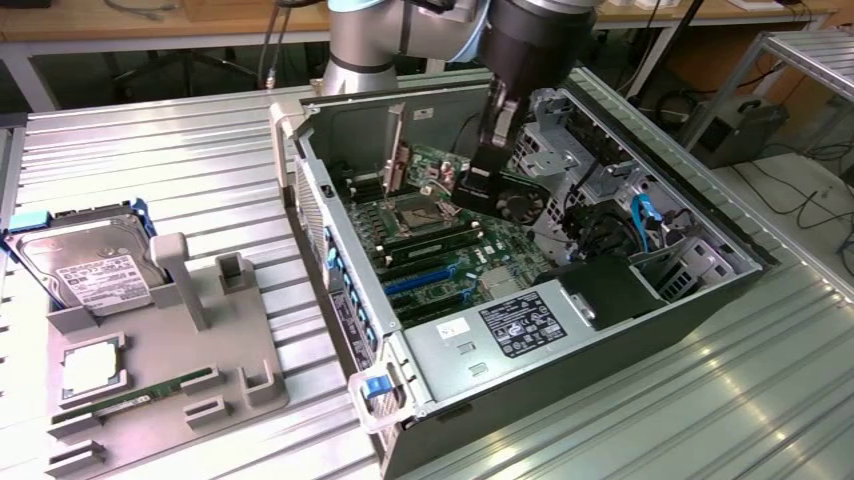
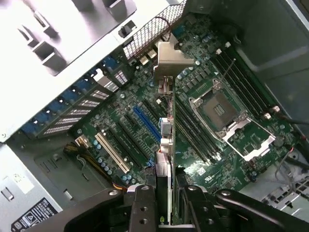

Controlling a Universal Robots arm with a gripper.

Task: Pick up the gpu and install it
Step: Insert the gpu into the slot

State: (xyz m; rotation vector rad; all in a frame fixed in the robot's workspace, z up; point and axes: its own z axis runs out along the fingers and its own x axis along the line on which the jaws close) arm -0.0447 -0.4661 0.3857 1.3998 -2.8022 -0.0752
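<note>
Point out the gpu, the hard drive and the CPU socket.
gpu (image 2: 171,55), wrist view, on its silvery end bracket.
hard drive (image 1: 83,268), exterior view, on its white label.
CPU socket (image 2: 217,109), wrist view, on the socket's open middle.

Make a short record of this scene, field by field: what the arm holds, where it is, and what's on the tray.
held: gpu, edge-on between the fingers
gripper: shut on the gpu
position: over the motherboard slots, inside the open case
bracket: at the far end, toward the mesh wall
tray: hard drive, memory stick
</note>
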